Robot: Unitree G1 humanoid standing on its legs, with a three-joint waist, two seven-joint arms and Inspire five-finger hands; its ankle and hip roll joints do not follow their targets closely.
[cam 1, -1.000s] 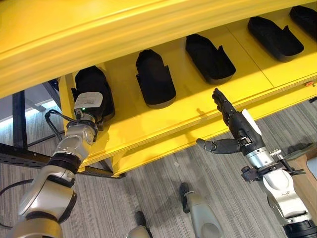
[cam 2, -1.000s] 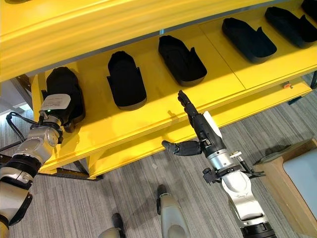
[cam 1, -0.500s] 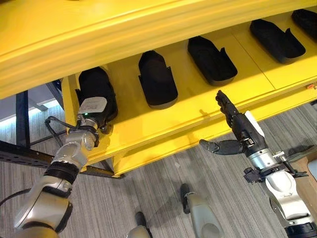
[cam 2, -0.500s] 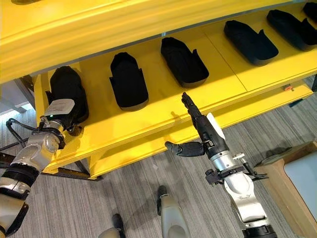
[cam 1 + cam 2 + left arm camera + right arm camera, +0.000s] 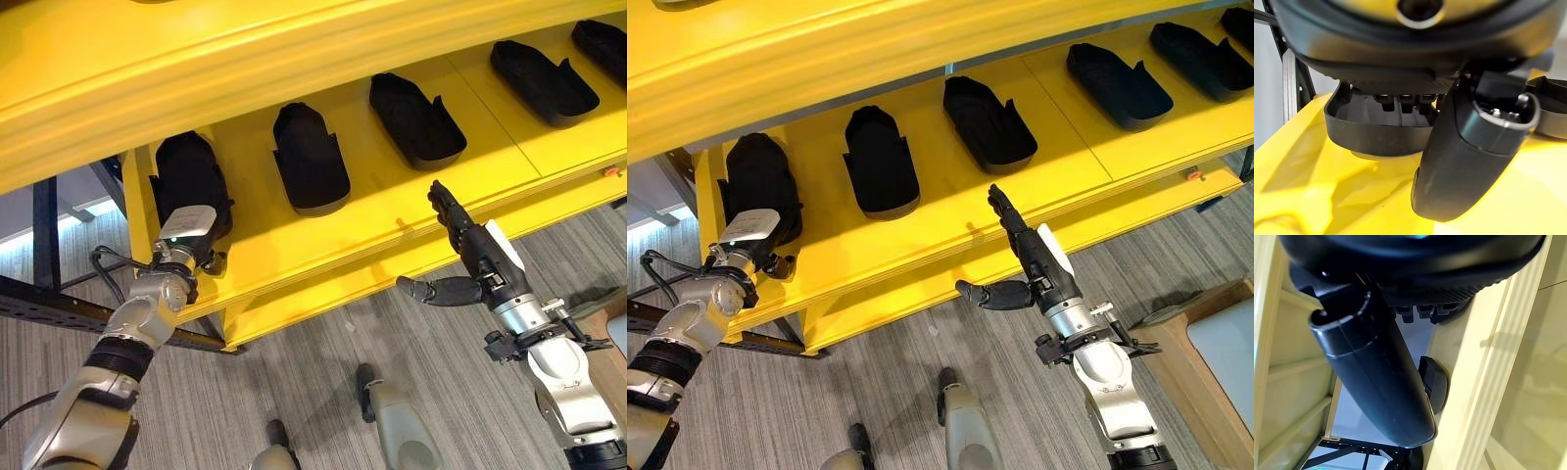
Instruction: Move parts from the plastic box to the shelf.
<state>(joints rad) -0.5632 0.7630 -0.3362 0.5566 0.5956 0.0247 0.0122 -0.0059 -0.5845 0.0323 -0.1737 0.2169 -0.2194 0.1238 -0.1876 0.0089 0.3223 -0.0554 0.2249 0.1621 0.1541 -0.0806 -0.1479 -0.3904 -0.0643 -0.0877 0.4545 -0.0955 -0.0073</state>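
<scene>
A yellow shelf (image 5: 294,245) is stretching across the head views, with an upper board overhanging it. Six black parts are lying in a row on it: the leftmost part (image 5: 188,181), a second part (image 5: 309,162), a third part (image 5: 416,119), a fourth part (image 5: 544,83), a fifth part (image 5: 602,37) and a sixth part at the far right edge. The right robot hand (image 5: 460,257) is hovering in front of the shelf's front lip, its fingers straight and spread from the thumb, gripping nothing. The left robot hand (image 5: 191,240) is sitting at the near end of the leftmost part; in its wrist view that part (image 5: 1376,129) is lying just past the thumb, but I cannot tell whether the fingers are curling on it.
</scene>
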